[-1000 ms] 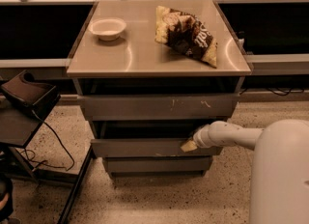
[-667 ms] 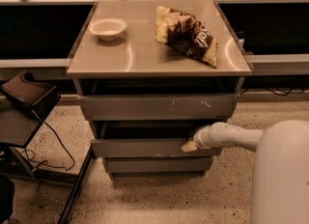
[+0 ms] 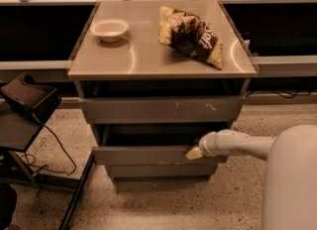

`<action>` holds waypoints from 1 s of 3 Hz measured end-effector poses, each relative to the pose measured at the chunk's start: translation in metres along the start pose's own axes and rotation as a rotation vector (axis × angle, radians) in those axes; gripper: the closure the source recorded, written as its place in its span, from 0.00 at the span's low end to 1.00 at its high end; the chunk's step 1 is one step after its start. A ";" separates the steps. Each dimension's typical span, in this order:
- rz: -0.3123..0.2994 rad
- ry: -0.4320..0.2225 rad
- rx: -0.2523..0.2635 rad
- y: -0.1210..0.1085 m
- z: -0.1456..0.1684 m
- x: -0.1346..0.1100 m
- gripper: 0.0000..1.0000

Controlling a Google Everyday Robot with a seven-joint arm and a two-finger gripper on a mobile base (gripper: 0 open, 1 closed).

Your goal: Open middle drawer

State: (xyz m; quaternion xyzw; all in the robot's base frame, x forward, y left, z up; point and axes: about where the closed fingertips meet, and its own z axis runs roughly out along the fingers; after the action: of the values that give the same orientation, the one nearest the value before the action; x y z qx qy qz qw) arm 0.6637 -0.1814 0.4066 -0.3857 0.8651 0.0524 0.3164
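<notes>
Low under the desk [image 3: 133,58], at right end of middle drawer [image 3: 143,155], seemingly slightly out: pincer [image 3: 193,152] against its upper lip, hold impossible to tell. Risks slipping off the handle-less panel, or jamming the drawer through off-centre pull

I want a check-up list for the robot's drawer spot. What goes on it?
Surface: grey cabinet top, smooth and shiny.
Job's things: middle drawer, with a dark gap above its front; it seems pulled out a little.
Clutter: white bowl and chip bag on the cabinet top, apart from each other.
Grippers: tool at the middle drawer's upper right edge, at the end of the white arm.
Cables: black cable hanging down to the floor on the left.
Surroundings: scratched top drawer, bottom drawer, black stand on the left, speckled floor.
</notes>
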 end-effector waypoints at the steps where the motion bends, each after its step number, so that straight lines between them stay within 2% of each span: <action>1: 0.000 0.000 0.000 -0.001 -0.004 -0.002 1.00; 2: 0.008 -0.005 0.017 0.014 -0.014 0.008 1.00; 3: 0.008 -0.005 0.017 0.014 -0.014 0.008 1.00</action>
State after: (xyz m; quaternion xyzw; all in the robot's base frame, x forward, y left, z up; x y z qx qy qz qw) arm 0.6428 -0.1812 0.4111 -0.3796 0.8662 0.0474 0.3216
